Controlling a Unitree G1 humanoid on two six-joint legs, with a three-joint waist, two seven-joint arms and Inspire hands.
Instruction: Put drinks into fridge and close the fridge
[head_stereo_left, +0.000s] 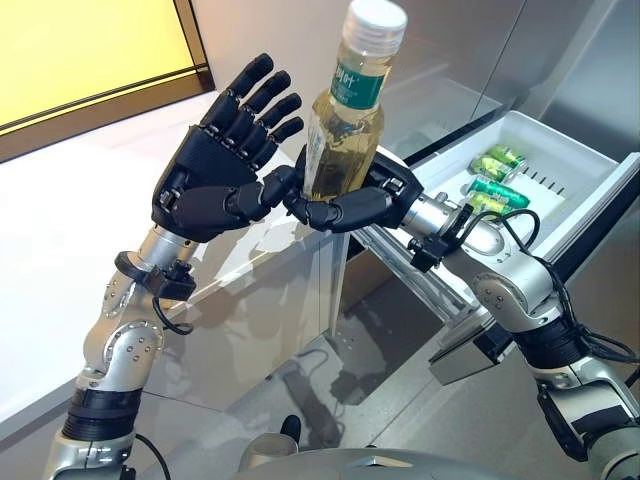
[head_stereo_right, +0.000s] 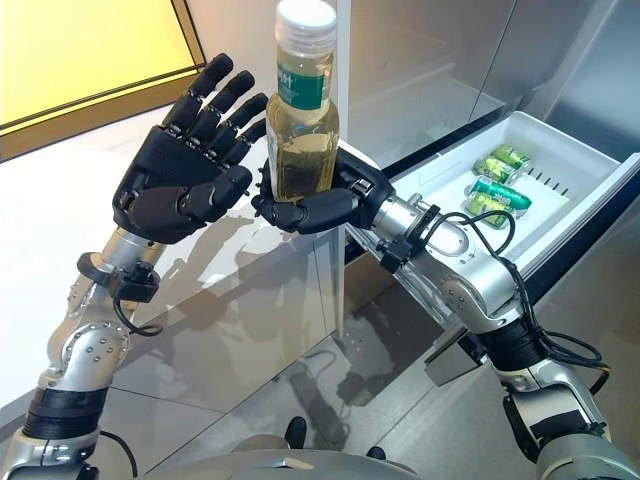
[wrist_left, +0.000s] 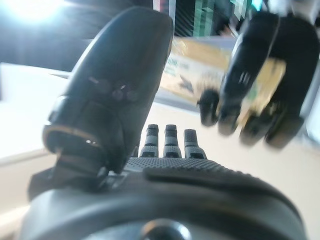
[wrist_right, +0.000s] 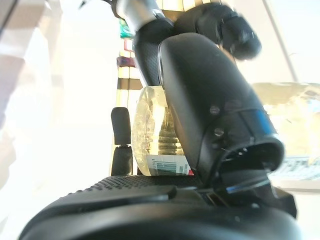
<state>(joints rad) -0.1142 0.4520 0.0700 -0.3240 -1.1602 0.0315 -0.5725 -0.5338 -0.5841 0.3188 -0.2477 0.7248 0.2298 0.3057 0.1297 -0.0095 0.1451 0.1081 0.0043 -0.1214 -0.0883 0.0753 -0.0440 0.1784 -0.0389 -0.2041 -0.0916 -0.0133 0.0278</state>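
Observation:
My right hand (head_stereo_left: 345, 208) is shut on a clear bottle (head_stereo_left: 345, 130) of yellow drink with a white cap and green label, and holds it upright in mid-air. The right wrist view shows the bottle (wrist_right: 150, 145) against the palm under my thumb. My left hand (head_stereo_left: 215, 165) is open, fingers spread, right beside the bottle on its left, thumb close to the right hand's fingertips; it also shows in the right eye view (head_stereo_right: 180, 170). The white fridge drawer (head_stereo_left: 590, 200) stands pulled out at the right with green cans (head_stereo_left: 495, 185) lying inside.
A white counter (head_stereo_left: 60, 220) runs along the left, with a yellow panel (head_stereo_left: 90, 50) behind it. Grey metallic fridge fronts (head_stereo_left: 440, 60) stand behind the drawer. Glossy floor shows below.

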